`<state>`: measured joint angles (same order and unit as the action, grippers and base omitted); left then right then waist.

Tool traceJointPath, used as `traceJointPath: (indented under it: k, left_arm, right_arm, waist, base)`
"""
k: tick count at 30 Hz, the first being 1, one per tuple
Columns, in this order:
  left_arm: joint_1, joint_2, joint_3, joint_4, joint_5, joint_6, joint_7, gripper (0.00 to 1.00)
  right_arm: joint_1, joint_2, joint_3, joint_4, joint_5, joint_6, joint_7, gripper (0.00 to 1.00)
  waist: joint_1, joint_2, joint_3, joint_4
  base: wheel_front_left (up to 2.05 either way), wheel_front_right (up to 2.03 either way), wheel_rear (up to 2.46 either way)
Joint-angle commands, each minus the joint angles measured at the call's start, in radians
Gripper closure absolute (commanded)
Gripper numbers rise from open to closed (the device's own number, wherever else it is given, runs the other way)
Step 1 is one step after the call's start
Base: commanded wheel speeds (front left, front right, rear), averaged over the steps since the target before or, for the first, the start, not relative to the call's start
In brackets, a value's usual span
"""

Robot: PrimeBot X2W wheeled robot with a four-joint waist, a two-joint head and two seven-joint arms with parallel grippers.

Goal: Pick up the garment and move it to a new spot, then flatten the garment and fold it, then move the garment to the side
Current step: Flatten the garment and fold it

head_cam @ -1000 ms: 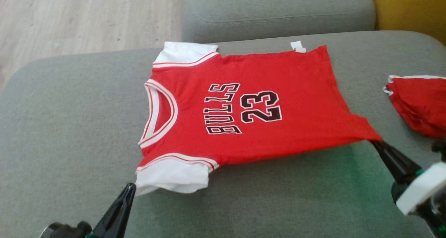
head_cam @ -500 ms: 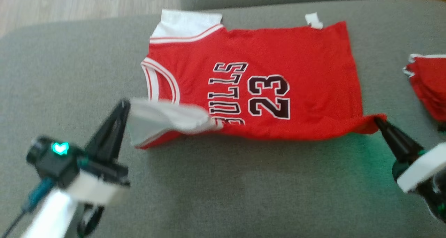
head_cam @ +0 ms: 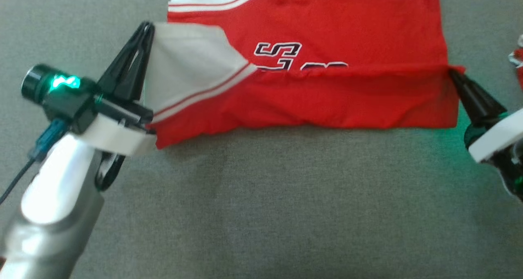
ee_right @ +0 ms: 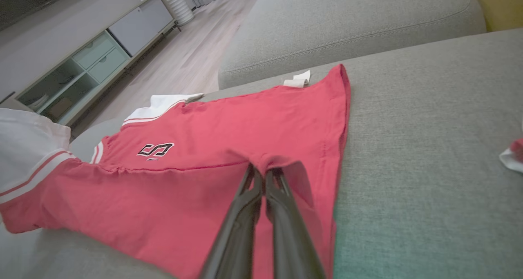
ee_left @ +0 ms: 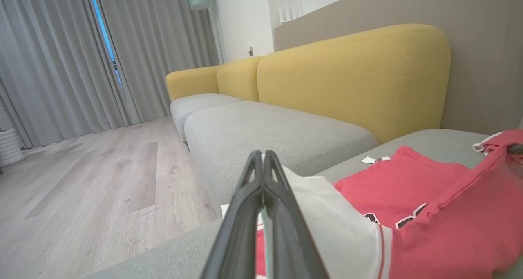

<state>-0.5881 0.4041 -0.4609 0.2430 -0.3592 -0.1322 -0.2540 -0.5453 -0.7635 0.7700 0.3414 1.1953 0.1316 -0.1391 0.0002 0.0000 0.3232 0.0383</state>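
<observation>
While the left tool point(head_cam: 148, 25) pinches the garment point(head_cam: 347, 25) by a sleeve point(head_cam: 188, 62), the right tool point(head_cam: 452, 72) clamps its hem point(head_cam: 447, 103).

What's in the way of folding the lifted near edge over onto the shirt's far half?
Nothing visible. The far half of the shirt lies flat and bare on the cushion. Its white tag sticks out past the far edge, and another red garment sits apart at the right.
</observation>
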Motion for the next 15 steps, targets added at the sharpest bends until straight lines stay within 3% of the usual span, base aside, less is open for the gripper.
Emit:
traceJointPath:
  k: [1,3,4,5,6,7,15]
  left_arm:
    - [-0.056,0.030,0.025,-0.014,0.002,0.002,-0.007,1.00]
    - [-0.078,0.026,0.006,0.018,-0.009,0.002,-0.007,1.00]
    - [-0.087,0.024,-0.001,0.034,-0.017,0.002,-0.008,1.00]
    - [-0.094,0.022,-0.006,0.053,-0.026,0.002,-0.008,0.94]
    - [-0.098,0.021,-0.012,0.073,-0.035,0.002,-0.008,0.51]
    - [-0.099,0.017,-0.014,0.088,-0.044,0.002,-0.008,0.00]
    - [0.060,-0.043,0.044,0.132,-0.098,0.014,-0.008,0.00]
  right_arm:
    - [-0.009,-0.022,-0.005,-0.004,-0.009,-0.001,-0.002,1.00]
    - [-0.023,-0.014,0.002,0.012,-0.012,-0.001,-0.008,1.00]
    - [-0.028,-0.009,0.005,0.020,-0.012,-0.001,-0.010,0.90]
    - [-0.032,-0.005,0.009,0.029,-0.013,-0.001,-0.013,0.53]
    - [-0.034,0.001,0.010,0.040,-0.011,-0.001,-0.018,0.00]
    - [-0.036,0.007,0.012,0.051,-0.014,-0.001,-0.026,0.00]
    - [0.016,0.051,-0.012,0.060,-0.005,-0.001,-0.107,0.00]
  waist:
    - [-0.0002,0.0000,0.020,0.002]
    - [-0.0002,0.0000,0.027,0.005]
    - [-0.0002,0.0000,0.029,0.006]
    - [-0.0002,0.0000,0.029,0.006]
    - [-0.0002,0.0000,0.028,0.006]
    - [-0.0002,0.0000,0.024,0.006]
    - [-0.0002,0.0000,-0.041,-0.004]
  base:
    - [0.00,0.00,0.00]
    - [0.00,0.00,0.00]
    - [0.00,0.00,0.00]
    - [0.00,0.00,0.00]
    - [0.00,0.00,0.00]
    - [0.00,0.00,0.00]
    - [0.00,0.00,0.00]
